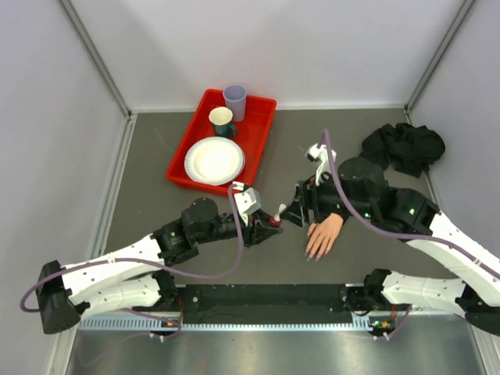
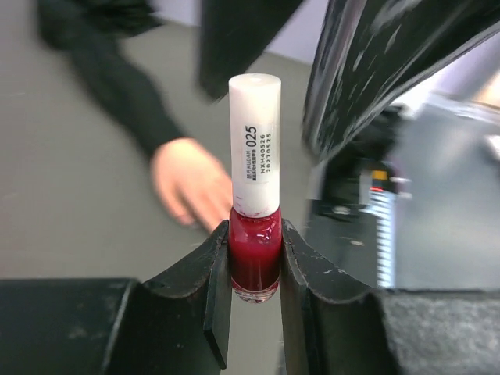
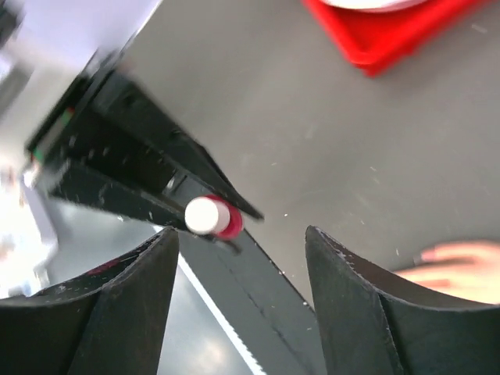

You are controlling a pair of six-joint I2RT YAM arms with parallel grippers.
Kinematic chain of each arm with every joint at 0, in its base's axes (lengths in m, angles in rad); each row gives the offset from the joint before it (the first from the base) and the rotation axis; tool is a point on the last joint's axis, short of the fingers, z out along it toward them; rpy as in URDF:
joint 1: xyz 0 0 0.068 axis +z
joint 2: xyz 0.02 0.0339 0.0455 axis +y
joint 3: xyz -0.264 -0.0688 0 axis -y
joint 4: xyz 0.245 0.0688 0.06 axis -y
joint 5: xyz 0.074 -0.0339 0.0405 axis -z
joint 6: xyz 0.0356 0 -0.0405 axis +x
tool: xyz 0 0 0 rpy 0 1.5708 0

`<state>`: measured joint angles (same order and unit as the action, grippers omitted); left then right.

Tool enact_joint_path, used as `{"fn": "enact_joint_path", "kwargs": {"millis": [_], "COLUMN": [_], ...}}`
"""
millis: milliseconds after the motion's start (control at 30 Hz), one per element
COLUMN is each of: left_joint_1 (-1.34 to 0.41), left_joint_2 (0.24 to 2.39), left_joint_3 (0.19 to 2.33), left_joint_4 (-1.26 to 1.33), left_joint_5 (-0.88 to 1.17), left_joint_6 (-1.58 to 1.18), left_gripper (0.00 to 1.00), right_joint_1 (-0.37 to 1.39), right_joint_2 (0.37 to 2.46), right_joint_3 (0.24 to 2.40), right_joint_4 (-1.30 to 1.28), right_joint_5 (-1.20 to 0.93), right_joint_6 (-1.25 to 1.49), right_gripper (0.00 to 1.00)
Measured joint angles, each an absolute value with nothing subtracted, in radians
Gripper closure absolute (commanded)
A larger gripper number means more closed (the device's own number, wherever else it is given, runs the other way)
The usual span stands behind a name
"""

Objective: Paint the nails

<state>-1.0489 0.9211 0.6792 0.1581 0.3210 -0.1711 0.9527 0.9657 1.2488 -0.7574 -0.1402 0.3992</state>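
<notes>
Just in front of the two arm bases, near the middle of the grey tabletop (image 1: 156, 156), the left gripper (image 2: 254, 229) is clamped on the red glass body of a small polish bottle (image 2: 255, 187). It holds the bottle upright off the surface, with the white cap (image 2: 255, 101) sticking up between the fingers. The cap is on, so no brush is out. The right gripper (image 3: 241, 238) faces the bottle from close by with its jaws spread wide and nothing between them; from its own camera the cap top sits just off its left finger, not yet between the two. The mannequin hand (image 1: 324, 233) lies flat on the tabletop just to the right of the bottle, partly under the right arm, its fingers pointing toward the near edge. The nails (image 1: 314, 251) are at those fingertips, too small and blurred for me to tell their colour or any fresh coat. I'd say the job has barely begun: the bottle is in hand, but uncapping, dipping and all the painting remain. The red tray (image 1: 262, 129) of dishes stands well apart behind.
</notes>
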Motion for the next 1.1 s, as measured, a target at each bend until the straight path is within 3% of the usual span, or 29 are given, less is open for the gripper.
{"fn": "enact_joint_path", "kwargs": {"millis": [133, 300, 567, 733, 1067, 1100], "left_joint_1": [-1.049, -1.049, -1.049, -1.049, -1.053, -1.055], "left_joint_2": [0.926, 0.955, 0.983, 0.982, 0.982, 0.982], "left_joint_3": [0.667, 0.656, 0.656, 0.647, 0.644, 0.644], "left_joint_4": [0.158, 0.174, 0.178, 0.181, 0.179, 0.179], "left_joint_5": [0.178, 0.089, 0.062, 0.063, 0.089, 0.09], "left_joint_6": [-0.125, -0.089, -0.043, -0.015, 0.015, 0.015], "left_gripper": [1.0, 1.0, 1.0, 1.0, 1.0, 1.0], "right_joint_1": [0.953, 0.953, 0.953, 0.952, 0.952, 0.953], "right_joint_2": [1.007, 1.089, 1.202, 1.239, 1.265, 1.267], "right_joint_3": [1.335, 1.432, 1.448, 1.449, 1.448, 1.448], "right_joint_4": [-0.822, -0.872, -0.918, -0.935, -0.933, -0.932], "right_joint_5": [0.003, 0.061, 0.053, 0.026, -0.055, -0.06], "right_joint_6": [0.542, 0.633, 0.675, 0.674, 0.655, 0.652], "right_gripper": [0.47, 0.5, 0.51, 0.6, 0.64, 0.72]}}
